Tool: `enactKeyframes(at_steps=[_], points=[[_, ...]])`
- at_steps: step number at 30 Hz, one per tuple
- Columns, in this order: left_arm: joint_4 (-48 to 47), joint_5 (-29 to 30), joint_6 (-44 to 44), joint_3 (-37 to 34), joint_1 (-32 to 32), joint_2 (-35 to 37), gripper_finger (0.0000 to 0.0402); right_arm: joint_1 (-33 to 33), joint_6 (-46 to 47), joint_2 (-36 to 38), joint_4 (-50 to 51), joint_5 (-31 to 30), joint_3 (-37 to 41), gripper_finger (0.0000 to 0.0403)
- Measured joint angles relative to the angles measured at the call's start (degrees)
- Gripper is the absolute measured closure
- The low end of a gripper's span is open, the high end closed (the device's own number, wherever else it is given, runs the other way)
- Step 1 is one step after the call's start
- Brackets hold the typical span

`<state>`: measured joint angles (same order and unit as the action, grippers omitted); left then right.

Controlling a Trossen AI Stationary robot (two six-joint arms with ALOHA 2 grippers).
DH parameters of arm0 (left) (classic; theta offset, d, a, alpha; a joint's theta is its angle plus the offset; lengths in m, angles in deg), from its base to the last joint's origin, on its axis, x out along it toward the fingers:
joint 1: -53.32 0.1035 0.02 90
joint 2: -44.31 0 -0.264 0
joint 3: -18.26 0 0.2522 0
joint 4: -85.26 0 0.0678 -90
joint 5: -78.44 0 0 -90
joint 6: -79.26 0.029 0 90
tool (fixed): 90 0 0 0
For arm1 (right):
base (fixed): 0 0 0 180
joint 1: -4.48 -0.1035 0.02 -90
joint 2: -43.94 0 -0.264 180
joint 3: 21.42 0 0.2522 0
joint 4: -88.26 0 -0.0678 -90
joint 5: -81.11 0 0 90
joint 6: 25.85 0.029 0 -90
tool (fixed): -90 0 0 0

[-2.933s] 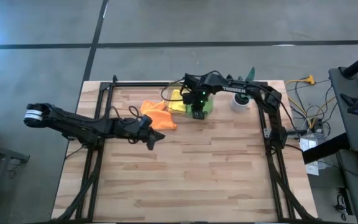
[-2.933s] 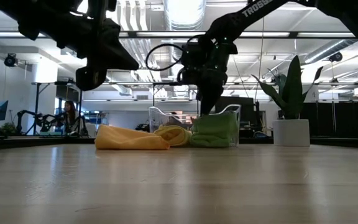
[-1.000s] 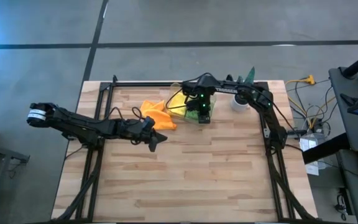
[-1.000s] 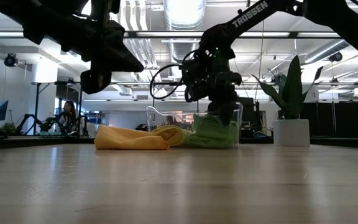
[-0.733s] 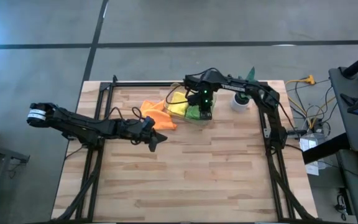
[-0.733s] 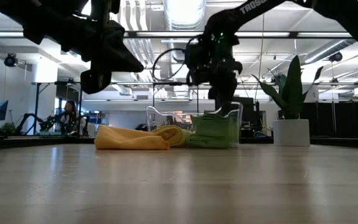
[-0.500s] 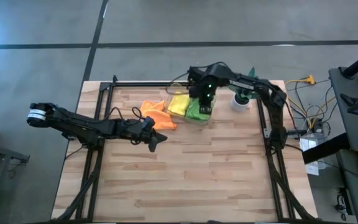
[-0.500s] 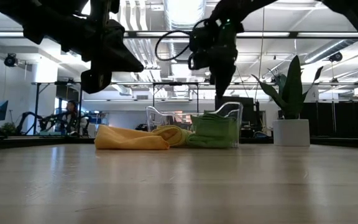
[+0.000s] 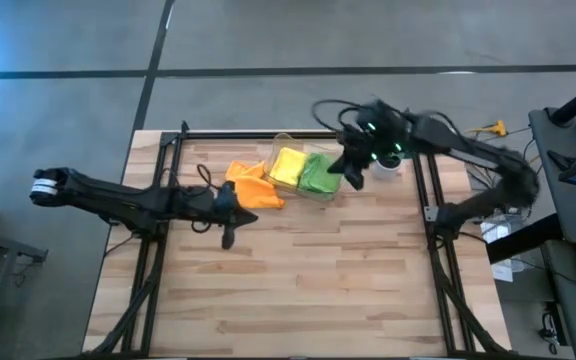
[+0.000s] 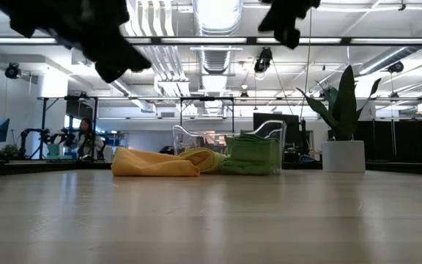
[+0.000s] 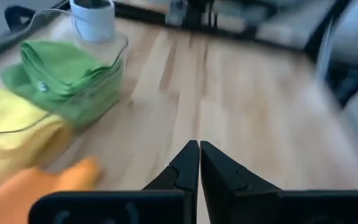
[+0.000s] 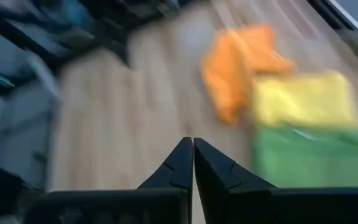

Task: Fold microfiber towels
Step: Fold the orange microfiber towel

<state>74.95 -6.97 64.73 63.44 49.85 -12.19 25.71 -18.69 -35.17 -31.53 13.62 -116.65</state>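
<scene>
Surface: butcher-block wood table [image 9: 318, 280], dark frame rails along edges; open workshop w/ ceiling lights behind in low view.
Towels: orange towel [image 9: 251, 184] loose & crumpled on the wood at 12 o'clock part of table; yellow towel [image 9: 287, 166] and green towel [image 9: 318, 174] side by side in clear bin [image 10: 273, 132], green one folded.
Plant: white pot [image 9: 385, 166] at 3 o'clock of bin.
L gripper [image 9: 228, 238]: fingers shut tip to tip, nothing held; hovers above table.
R gripper [image 9: 353, 180]: closed, empty; raised, just at 3 o'clock of green towel.
Key relation: orange towel lies toward 1 o'clock from L gripper, near; R gripper sits across the bin from it. L arm nearer, so prob. the one to take it.
Long axis: orange heap runs approx. 10-to-4 o'clock.
</scene>
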Motion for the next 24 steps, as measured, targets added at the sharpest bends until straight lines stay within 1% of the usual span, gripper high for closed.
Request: enactKeyframes(at_steps=[2,5,8,11,14,16,17,19,21,24], points=[[-5.7,0.5,6.9,0.0,-0.1,0.8,0.0402,-3.5,5.2,5.4,-9.3,-0.6,6.5,0.0394],[-14.3,1.6,12.1,0.0,-0.1,0.0,0.0402,-9.4,12.6,12.4,-22.8,-5.6,15.9,0.0394],[-20.0,2.6,13.9,0.0,-0.1,-2.3,0.0401,-15.3,18.0,17.5,-32.4,-12.5,24.1,0.0394],[-20.4,4.8,13.3,-0.1,0.8,-3.5,0.0393,-20.4,22.6,20.8,-36.9,-18.0,30.6,0.0394],[-20.6,10.7,7.2,0.5,2.8,-3.1,0.0365,-24.7,27.3,22.6,-39.0,-22.4,35.8,0.0394],[-22.8,15.0,0.0,0.7,4.6,-2.6,0.0339,-27.1,30.0,22.9,-39.8,-24.5,38.4,0.0394],[-25.0,16.2,-4.3,0.6,5.8,-2.5,0.0326,-28.2,31.1,22.8,-40.5,-25.3,39.4,0.0394],[-29.4,16.2,-13.4,0.2,8.5,-2.8,0.0297,-30.0,32.4,22.5,-42.9,-25.8,41.3,0.0394],[-32.0,15.2,-19.7,-0.8,10.8,-3.3,0.0268,-31.3,32.9,21.9,-46.0,-26.1,42.7,0.0394],[-27.5,12.0,-23.2,-3.0,13.5,-3.1,0.0228,-32.3,33.0,21.1,-49.1,-28.4,43.8,0.0394]])
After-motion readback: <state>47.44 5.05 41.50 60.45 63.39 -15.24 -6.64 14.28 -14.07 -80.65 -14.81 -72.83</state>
